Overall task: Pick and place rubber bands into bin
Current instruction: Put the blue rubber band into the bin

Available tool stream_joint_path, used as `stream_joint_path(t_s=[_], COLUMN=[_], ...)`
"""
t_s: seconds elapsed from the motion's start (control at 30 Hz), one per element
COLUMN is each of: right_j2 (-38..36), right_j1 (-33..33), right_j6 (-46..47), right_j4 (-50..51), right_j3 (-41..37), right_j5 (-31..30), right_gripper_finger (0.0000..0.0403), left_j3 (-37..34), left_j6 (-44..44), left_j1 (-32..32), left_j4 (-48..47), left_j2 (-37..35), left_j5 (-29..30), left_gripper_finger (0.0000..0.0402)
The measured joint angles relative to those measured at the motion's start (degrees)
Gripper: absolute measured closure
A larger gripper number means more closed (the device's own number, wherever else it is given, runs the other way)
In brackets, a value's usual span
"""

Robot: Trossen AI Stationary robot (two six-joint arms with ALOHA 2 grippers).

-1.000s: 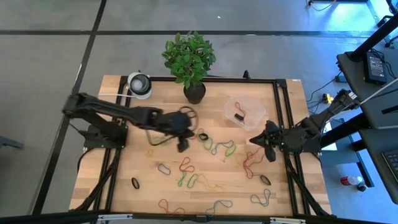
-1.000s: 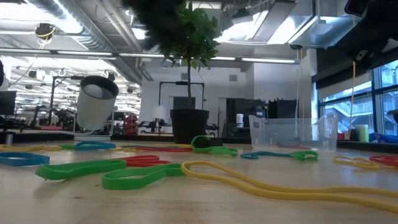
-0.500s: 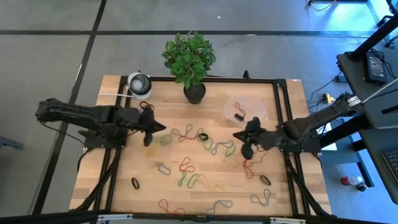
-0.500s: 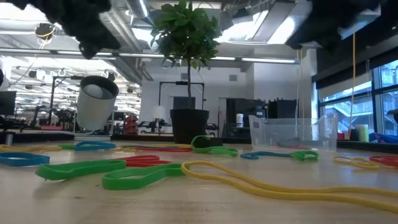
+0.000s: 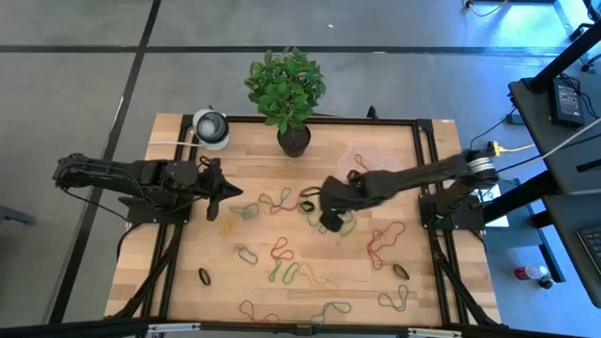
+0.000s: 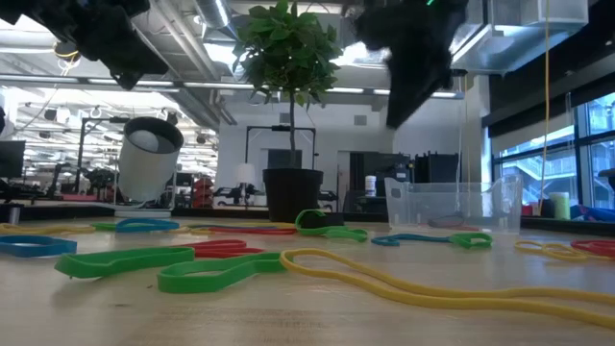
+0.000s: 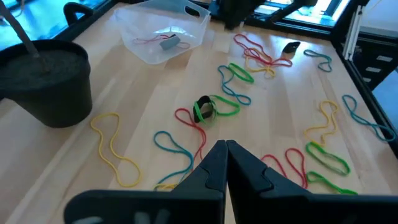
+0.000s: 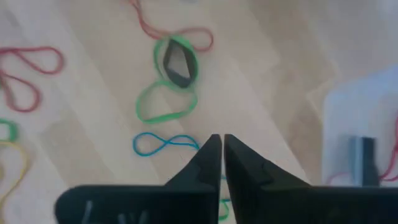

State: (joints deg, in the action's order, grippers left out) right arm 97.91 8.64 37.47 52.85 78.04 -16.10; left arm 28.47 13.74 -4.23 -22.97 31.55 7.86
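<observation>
Rubber bands in red, green, blue, yellow and black lie loose on the wooden table (image 5: 188,253), most of them around its middle (image 5: 282,249). The clear bin (image 5: 368,169) stands at the far right and holds a red band and a grey one (image 7: 168,42). My left gripper (image 5: 223,193) is shut and empty, above the left part of the table. My right gripper (image 5: 329,216) is shut and empty too. It hangs over the middle, just past a blue band (image 8: 165,144) and near a green band with a black one (image 8: 177,62).
A black plant pot (image 5: 293,139) stands at the far edge, left of the bin. A round white-and-grey object (image 5: 211,127) stands at the far left corner. A black frame (image 5: 423,160) runs along the table's sides. More bands lie along the near edge (image 5: 329,308).
My left gripper has drawn back from the middle of the table toward its left edge. My right gripper has swung from the right edge toward the left, and now hangs over the bands in the middle. No band has visibly moved.
</observation>
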Motion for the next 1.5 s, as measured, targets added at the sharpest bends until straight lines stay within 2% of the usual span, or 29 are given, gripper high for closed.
stream_joint_path(t_s=[0.23, 0.37, 0.5, 0.67, 0.83, 1.07, 1.2, 1.4, 1.5], right_j2=[9.5, 12.69, 14.34, 15.7, 16.09, 16.19, 15.93, 15.42, 14.48], right_j1=[-4.47, -4.82, -4.69, -4.57, -4.47, -2.89, -1.52, 0.25, 0.85], right_j6=[-0.28, -0.69, -4.71, -9.24, -9.47, -9.53, -9.18, -5.55, -3.94], right_j4=[4.86, 7.82, 6.18, 4.75, 2.51, -1.52, -4.34, -5.76, -4.6], right_j3=[2.17, 2.17, 2.16, 2.14, 1.24, -1.87, -4.13, -4.68, -3.89], right_j5=[8.35, 8.8, 11.58, 11.89, 14.17, 14.38, 12.16, 11.16, 11.75], right_gripper_finger=[0.0327, 0.03, 0.0282, 0.0276, 0.0276, 0.0276, 0.0296, 0.0391, 0.0392], left_j3=[0.0, 0.0, 0.0, 0.0, 0.0, 0.0, 0.0, 0.0, 0.0], left_j6=[0.0, 0.0, 0.43, 1.4, 1.5, 0.61, 0.57, 0.5, 0.5], left_j1=[0.0, 0.0, 0.0, 0.0, 0.0, 0.0, 0.0, 0.0, 0.0], left_j4=[-0.04, -0.03, -0.02, -0.02, -0.01, 0.01, 0.01, 0.03, 0.03], left_j2=[0.06, 0.07, 0.07, 0.07, 0.09, 0.09, 0.11, 0.11, 0.11], left_j5=[0.0, -0.02, -0.02, -0.04, -0.04, -0.03, -0.02, -0.02, -0.02], left_gripper_finger=[0.04, 0.04, 0.04, 0.04, 0.04, 0.04, 0.04, 0.04, 0.04])
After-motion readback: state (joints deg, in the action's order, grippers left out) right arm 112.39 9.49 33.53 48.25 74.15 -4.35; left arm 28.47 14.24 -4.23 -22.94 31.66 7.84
